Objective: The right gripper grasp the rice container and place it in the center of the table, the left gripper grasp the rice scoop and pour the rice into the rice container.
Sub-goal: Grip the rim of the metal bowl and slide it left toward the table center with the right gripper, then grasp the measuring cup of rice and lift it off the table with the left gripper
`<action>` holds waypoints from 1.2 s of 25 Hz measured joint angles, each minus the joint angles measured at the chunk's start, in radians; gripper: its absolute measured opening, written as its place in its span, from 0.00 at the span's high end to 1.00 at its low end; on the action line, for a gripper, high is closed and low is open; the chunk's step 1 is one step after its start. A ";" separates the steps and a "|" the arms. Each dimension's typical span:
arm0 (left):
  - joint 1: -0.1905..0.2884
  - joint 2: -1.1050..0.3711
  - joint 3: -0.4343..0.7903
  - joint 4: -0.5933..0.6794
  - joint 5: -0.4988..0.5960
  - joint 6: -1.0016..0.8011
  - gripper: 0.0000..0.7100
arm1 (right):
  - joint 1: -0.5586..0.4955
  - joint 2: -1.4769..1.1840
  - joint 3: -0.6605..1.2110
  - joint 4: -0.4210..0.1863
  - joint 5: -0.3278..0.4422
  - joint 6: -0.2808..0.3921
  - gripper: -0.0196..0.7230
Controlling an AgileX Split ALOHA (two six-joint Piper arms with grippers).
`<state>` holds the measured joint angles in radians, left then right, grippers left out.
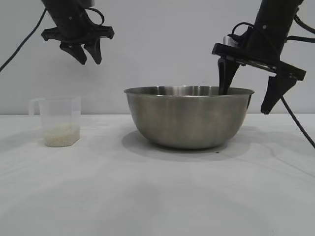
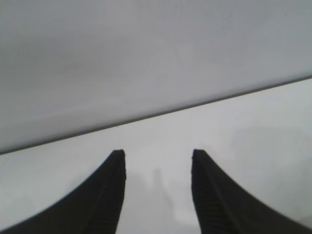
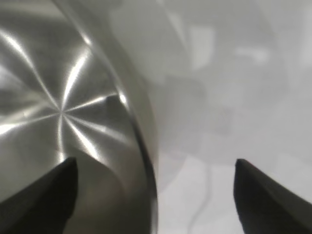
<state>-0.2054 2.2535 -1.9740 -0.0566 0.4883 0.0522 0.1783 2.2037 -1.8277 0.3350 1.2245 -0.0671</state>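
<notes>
The steel rice container [image 1: 189, 117] stands on the white table [image 1: 147, 196] near its middle. My right gripper [image 1: 246, 101] is open and straddles the container's right rim, one finger inside the bowl and one outside, neither touching it. The right wrist view shows the rim [image 3: 141, 146] between the spread fingers. The translucent rice scoop [image 1: 59, 120] stands at the left with whitish rice [image 1: 61, 132] in its bottom. My left gripper [image 1: 87, 56] hangs open and empty, high above and slightly right of the scoop. The left wrist view shows its fingers [image 2: 112, 195] over bare table, with the grey wall above.
A plain grey wall runs behind the table. Black cables hang from both arms, one [image 1: 295, 123] trailing down at the right of the container.
</notes>
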 joint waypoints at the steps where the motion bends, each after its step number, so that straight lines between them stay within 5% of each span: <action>1: 0.000 0.000 0.000 0.000 0.000 0.000 0.61 | 0.000 -0.022 0.000 -0.010 -0.006 -0.007 0.21; 12: 0.000 0.000 0.000 0.008 0.000 0.000 0.61 | 0.000 -0.326 0.122 -0.034 -0.167 -0.122 0.21; 22: 0.000 0.000 0.000 0.015 0.014 0.000 0.61 | 0.000 -0.841 0.853 -0.079 -0.760 -0.204 0.21; 26: 0.000 0.000 0.000 0.016 0.017 0.000 0.61 | 0.000 -1.096 1.009 -0.091 -0.748 -0.225 0.21; 30: 0.000 0.000 0.000 0.018 0.019 0.000 0.61 | 0.000 -1.251 1.044 -0.110 -0.573 -0.225 0.21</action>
<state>-0.2054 2.2535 -1.9740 -0.0390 0.5071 0.0522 0.1783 0.9526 -0.7838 0.2248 0.6519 -0.2922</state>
